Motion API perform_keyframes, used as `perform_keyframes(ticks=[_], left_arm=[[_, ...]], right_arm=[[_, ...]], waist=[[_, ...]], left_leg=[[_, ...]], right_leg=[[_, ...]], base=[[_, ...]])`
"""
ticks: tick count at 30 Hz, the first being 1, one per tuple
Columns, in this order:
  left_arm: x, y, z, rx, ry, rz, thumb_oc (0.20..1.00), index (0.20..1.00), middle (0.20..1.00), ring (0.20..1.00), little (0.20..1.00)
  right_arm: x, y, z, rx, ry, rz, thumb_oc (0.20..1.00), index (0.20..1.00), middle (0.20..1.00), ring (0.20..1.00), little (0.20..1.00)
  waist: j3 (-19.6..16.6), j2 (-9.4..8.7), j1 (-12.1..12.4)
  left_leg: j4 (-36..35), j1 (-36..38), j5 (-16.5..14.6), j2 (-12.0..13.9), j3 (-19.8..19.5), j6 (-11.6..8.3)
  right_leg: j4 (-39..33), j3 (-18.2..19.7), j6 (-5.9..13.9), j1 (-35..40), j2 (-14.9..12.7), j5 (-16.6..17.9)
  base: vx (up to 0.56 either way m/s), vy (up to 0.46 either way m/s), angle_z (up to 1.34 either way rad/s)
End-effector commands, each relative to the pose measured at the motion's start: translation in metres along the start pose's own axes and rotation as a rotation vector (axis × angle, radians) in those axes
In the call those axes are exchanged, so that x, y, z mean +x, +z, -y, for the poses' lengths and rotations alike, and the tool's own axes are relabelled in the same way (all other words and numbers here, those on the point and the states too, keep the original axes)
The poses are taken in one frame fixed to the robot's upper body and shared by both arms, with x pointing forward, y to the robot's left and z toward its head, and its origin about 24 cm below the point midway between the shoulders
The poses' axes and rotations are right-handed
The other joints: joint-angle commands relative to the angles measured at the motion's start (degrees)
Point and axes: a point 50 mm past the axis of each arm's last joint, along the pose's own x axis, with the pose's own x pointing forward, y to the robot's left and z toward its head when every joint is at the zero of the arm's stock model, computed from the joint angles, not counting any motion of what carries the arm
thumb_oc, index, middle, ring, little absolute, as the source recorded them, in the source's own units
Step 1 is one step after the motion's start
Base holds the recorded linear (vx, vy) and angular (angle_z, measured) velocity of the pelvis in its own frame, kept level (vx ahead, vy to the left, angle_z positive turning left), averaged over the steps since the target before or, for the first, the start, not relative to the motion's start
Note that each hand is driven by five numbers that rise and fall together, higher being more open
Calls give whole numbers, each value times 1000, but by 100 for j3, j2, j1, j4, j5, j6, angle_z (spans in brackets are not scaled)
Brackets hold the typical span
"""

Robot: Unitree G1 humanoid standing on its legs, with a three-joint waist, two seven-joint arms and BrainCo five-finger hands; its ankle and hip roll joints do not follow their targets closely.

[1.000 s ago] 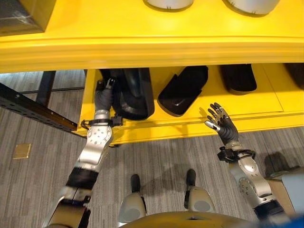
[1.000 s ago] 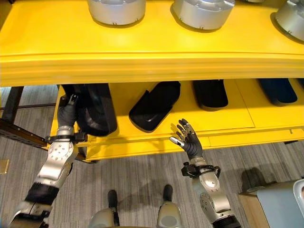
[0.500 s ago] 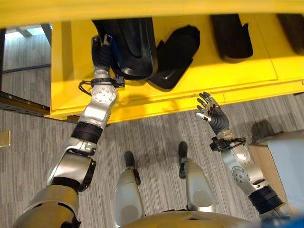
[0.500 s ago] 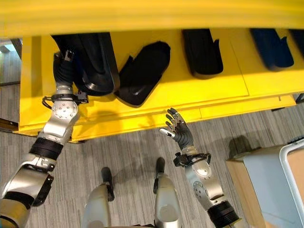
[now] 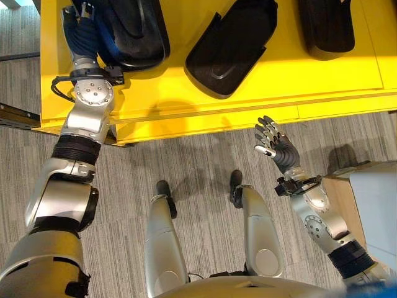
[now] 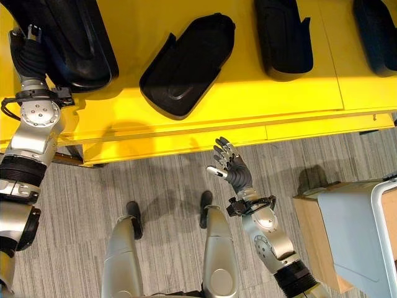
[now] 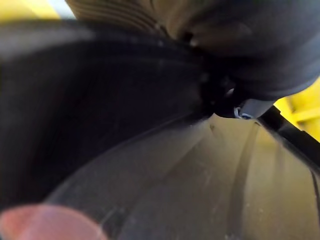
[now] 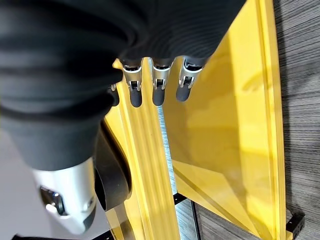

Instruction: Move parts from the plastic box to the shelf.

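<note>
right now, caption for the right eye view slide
Left hand at a black part on the yellow shelf; right hand open over the floor.

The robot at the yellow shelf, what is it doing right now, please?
It is putting a black part on the yellow shelf. The left robot hand is at that part at the shelf's left end; its fingers are closed, holding the part. Three more black parts lie to the right of it on the shelf. The right robot hand is open and empty over the floor in front of the shelf.
</note>
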Motion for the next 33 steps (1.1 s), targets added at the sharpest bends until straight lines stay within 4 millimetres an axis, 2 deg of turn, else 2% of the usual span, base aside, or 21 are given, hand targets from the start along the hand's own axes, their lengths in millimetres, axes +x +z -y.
perform_keyframes(ticks=[1, 9, 15, 18, 23, 25, 26, 28, 29, 33], left_arm=[[18, 25, -13, -58, 37, 89, 200, 200, 200, 200, 200], [21, 15, -24, 39, 7, 44, 200, 200, 200, 200, 200], [22, 8, -23, -2, -2, -13, 200, 200, 200, 200, 200], [21, -3, -22, -33, -10, -80, 200, 200, 200, 200, 200], [21, -15, -27, 36, -19, -143, 200, 200, 200, 200, 200], [21, -13, -24, 36, -30, -134, 200, 200, 200, 200, 200], [21, -21, -29, 22, -4, -182, 200, 200, 200, 200, 200], [21, -19, -27, 7, -4, -179, 200, 200, 200, 200, 200], [20, -31, -31, 3, 14, -245, 200, 200, 200, 200, 200], [21, -34, -35, 16, 24, -269, 200, 200, 200, 200, 200]], right_arm=[[-10, 9, 8, 12, -5, 51, 1000, 1000, 1000, 1000, 1000], [-14, 8, 15, 3, -18, 33, 1000, 1000, 1000, 1000, 1000], [-13, 8, 16, 0, -14, 25, 1000, 1000, 1000, 1000, 1000], [-12, 6, 16, 2, -13, 11, 1000, 1000, 1000, 1000, 1000], [-12, 3, 15, 2, -12, -5, 1000, 1000, 1000, 1000, 1000], [-12, 4, 15, -2, -8, -6, 1000, 1000, 1000, 1000, 1000], [-12, 4, 15, -2, -2, -9, 1000, 1000, 1000, 1000, 1000], [-13, 4, 14, 0, 2, -8, 1000, 1000, 1000, 1000, 1000], [-13, 2, 13, 7, 10, -15, 1000, 1000, 1000, 1000, 1000], [-14, 2, 13, 8, 9, -18, 1000, 1000, 1000, 1000, 1000]], waist=[[-650, 143, 25], [-701, 138, 56], [-707, 153, 61], [-706, 159, 59], [-707, 170, 55], [-692, 172, 66], [-679, 172, 61], [-678, 168, 61], [-679, 160, 41], [-673, 156, 37]], left_leg=[[-200, -102, 79, 271, -79, -78], [-263, -189, 114, 241, -135, -90], [-254, -249, 118, 232, -150, -81], [-228, -252, 118, 243, -159, -90], [-222, -235, 106, 240, -152, -88], [-223, -243, 105, 232, -150, -89], [-230, -253, 116, 235, -155, -90], [-234, -268, 124, 247, -163, -97], [-232, -255, 133, 271, -156, -108], [-238, -241, 138, 283, -151, -117]], right_leg=[[-225, 139, 349, 321, -359, 32], [-254, 90, 323, 271, -333, 12], [-241, 88, 313, 219, -310, 8], [-226, 93, 286, 227, -290, -28], [-215, 109, 273, 231, -298, -25], [-224, 116, 269, 228, -296, -15], [-228, 121, 256, 215, -283, -21], [-216, 128, 253, 194, -271, -31], [-221, 144, 237, 197, -250, -34], [-241, 156, 241, 197, -236, -21]], base=[[0, 0, 0], [11, -5, 4], [2, -1, 2], [0, 0, 0], [0, 0, 0], [0, 0, 0], [0, 0, 0], [0, 0, 0], [0, 0, 0], [1, -2, -1]])
